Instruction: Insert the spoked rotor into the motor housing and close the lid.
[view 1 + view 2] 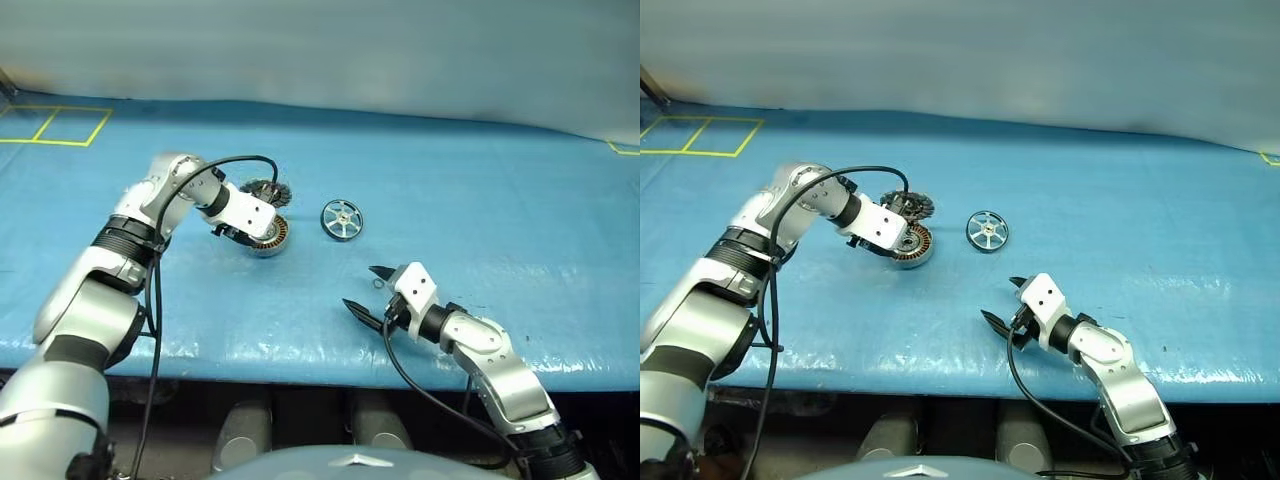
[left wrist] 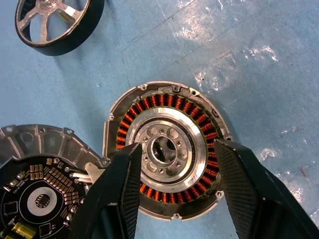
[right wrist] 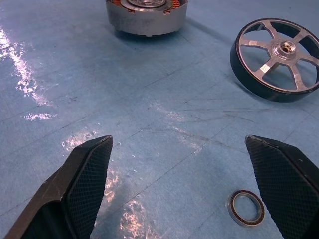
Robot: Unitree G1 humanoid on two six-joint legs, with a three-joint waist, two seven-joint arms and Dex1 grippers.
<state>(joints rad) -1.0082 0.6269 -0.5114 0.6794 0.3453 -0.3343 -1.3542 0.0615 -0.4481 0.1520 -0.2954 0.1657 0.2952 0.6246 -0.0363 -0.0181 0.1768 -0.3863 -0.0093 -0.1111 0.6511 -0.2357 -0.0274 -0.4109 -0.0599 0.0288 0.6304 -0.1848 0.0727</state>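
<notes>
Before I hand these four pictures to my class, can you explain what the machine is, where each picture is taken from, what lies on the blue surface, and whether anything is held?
It is a humanoid robot with two arms, each ending in a two-fingered black gripper. The two wide pictures come from cameras on its head, looking down over a blue table cover. The two close pictures come from cameras on its wrists, looking along the fingers.

On the cover lie a motor housing with copper windings, its lid open beside it and joined at the rim, a spoked rotor lying apart from the housing, and a small bearing ring.

The left gripper hovers over the housing, fingers apart. The right gripper is wide open near the bearing ring. Neither holds anything.
</notes>
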